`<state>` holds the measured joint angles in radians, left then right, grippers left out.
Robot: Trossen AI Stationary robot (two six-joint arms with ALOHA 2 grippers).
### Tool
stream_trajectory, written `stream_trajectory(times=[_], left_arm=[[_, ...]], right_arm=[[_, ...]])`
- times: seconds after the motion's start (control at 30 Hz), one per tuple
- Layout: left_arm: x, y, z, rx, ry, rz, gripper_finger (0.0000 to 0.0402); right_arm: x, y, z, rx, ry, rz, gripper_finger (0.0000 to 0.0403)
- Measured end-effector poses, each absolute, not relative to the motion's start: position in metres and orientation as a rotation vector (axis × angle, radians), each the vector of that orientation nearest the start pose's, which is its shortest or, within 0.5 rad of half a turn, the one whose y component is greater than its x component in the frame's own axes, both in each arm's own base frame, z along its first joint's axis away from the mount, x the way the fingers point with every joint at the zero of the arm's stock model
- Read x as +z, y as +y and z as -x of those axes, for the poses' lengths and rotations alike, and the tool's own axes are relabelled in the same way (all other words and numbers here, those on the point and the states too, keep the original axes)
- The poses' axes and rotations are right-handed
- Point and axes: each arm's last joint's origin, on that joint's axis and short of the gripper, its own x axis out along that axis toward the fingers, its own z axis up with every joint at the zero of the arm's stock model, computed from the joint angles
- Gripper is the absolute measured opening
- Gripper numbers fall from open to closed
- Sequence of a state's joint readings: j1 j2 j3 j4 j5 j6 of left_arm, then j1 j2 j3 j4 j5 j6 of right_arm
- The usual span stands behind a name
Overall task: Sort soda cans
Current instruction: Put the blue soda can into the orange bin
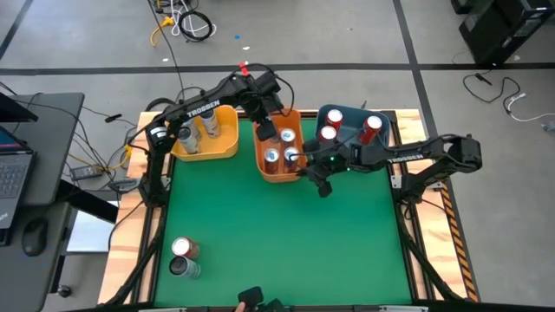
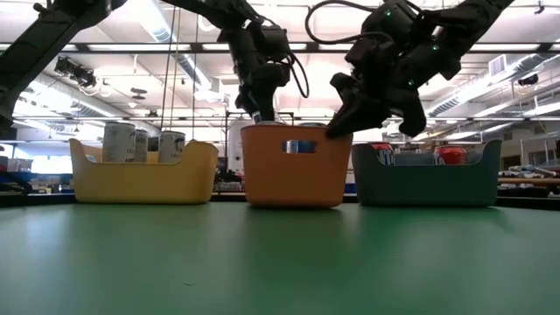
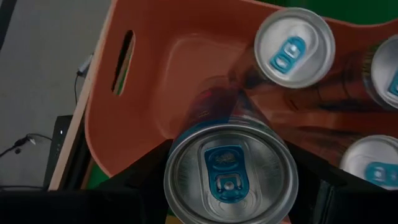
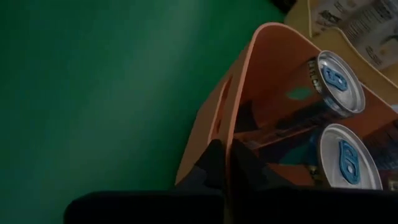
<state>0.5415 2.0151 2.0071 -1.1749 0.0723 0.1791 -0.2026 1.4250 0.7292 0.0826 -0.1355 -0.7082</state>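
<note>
A: Cans first, from the high view — where are they?
B: Three pale cans (image 1: 197, 130) stand in the yellow bin (image 1: 227, 149), three blue-tabbed cans (image 1: 282, 149) in the orange bin (image 1: 264, 163), three red cans (image 1: 329, 133) in the blue bin (image 1: 323, 113), and two loose cans (image 1: 184, 258) lie on the green table (image 1: 286, 234), well apart from both arms.
A: And the grippers?
B: The left gripper (image 1: 265, 130) hangs over the orange bin's far end. The right gripper (image 1: 305, 165) sits at that bin's side wall, beside the blue bin. The table on the near side of both is open.
A: Low view?
B: The three bins stand in a row, orange between yellow and blue, with both arms crowded just above the orange one.
A: Left wrist view?
B: The left gripper (image 3: 230, 186) is part open and clamped on a silver-topped can (image 3: 230, 177), which it holds above the orange bin's bare end. Three more cans stand just beyond it.
A: Right wrist view?
B: The right gripper (image 4: 227, 165) is closed with the orange bin's rim (image 4: 245, 93) pinched between its fingers. Two cans (image 4: 339, 81) stand just inside the wall, and bare green table lies outside it.
</note>
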Motion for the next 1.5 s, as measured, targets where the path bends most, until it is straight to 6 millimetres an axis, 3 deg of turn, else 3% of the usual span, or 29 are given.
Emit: stream_trajectory(times=[0.2, 0.4, 0.63, 1.0, 1.23, 1.5], left_arm=[[0.310, 0.209, -0.356, 0.293, 1.194, 0.208, 0.0234], [0.307, 0.192, -0.356, 0.221, 1.274, 0.208, 0.0234], [0.303, 0.175, -0.369, 0.183, 1.290, 0.094, 0.0234], [0.271, 0.183, -0.382, 0.206, 1.400, 0.003, 0.0234], [0.264, 0.185, -0.385, 0.207, 1.413, 0.001, 0.0234], [0.264, 0.185, -0.387, 0.212, 1.401, -0.005, 0.0325]], right_arm=[[0.200, -0.050, -0.283, 0.147, 0.585, 0.564, 0.0015], [0.202, -0.050, -0.284, 0.128, 0.574, 0.542, 0.0020], [0.204, -0.051, -0.285, 0.095, 0.559, 0.533, 0.0013], [0.204, -0.047, -0.286, 0.042, 0.571, 0.470, 0.0051], [0.204, -0.047, -0.286, 0.009, 0.580, 0.458, 0.0080], [0.205, -0.047, -0.286, -0.003, 0.574, 0.427, 0.0100]])
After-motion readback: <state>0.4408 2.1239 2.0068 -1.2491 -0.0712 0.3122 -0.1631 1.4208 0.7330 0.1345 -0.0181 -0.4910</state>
